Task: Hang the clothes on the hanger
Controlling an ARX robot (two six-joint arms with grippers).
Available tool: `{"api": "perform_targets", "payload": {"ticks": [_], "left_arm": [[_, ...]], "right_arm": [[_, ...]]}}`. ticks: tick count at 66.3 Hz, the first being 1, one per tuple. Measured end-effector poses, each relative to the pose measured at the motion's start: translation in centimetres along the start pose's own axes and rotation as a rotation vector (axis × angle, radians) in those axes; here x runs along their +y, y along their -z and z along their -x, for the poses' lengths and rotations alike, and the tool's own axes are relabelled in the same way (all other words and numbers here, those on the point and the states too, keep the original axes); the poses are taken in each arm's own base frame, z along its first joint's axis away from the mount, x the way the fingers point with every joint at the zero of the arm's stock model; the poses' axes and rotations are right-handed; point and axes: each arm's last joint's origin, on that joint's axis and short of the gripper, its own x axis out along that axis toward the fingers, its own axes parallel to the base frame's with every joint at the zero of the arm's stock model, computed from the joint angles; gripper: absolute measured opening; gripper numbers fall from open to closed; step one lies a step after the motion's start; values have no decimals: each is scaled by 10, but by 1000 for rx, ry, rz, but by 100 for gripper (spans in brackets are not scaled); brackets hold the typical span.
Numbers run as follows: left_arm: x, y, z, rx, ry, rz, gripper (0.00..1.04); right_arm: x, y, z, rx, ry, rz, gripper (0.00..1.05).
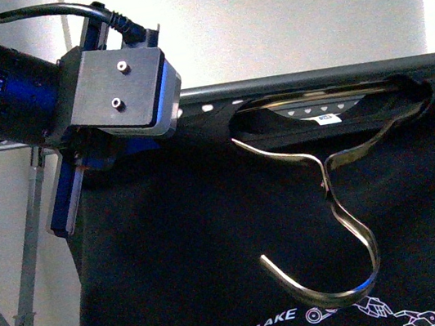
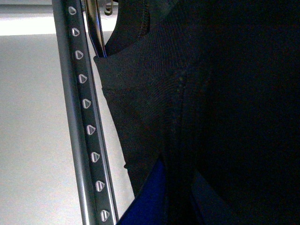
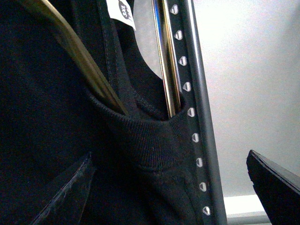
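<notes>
Black T-shirt (image 1: 197, 241), white "MAKE A BETTER" print: draped over heart-punched rack rail (image 1: 312, 78), brass coat hanger (image 1: 329, 187) in collar. Left gripper (image 2: 176, 206) against the shirt, grip impossible to tell; right gripper (image 3: 164, 187) spread astride the rail.

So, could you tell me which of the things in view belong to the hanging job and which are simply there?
Part of the job:
- black printed T-shirt, hanging at the rail
- dark-grey clothes rack, its rail punched with heart-shaped holes
- brass-coloured coat hanger, sitting in the shirt's collar with its hook hanging down the front

Just there:
- white wall behind
</notes>
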Motion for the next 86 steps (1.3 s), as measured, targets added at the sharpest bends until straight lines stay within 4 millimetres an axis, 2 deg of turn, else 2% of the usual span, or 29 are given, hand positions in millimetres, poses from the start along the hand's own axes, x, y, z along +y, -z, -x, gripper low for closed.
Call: {"api": "perform_targets", "payload": {"ticks": [26,38,44,51,70,75,86], "left_arm": [[0,0,0,0,0,-1,5],[0,0,0,0,0,0,5],[0,0,0,1,0,0,5],[0,0,0,1,0,0,5],[0,0,0,-2,0,3,5],[1,0,0,-4,-5,2,15],[2,-1,0,-8,-10,0,40]], "right_arm": [[-9,1,-23,44,16,-20,97],[-5,1,-28,57,5,-38,77],[-3,2,-30,63,-1,-41,61],[-2,2,-31,64,-3,-42,47],[-3,4,-30,62,7,-36,14],[-3,4,-30,53,3,-30,10],[-1,6,-29,68,-19,-64,8]]}}
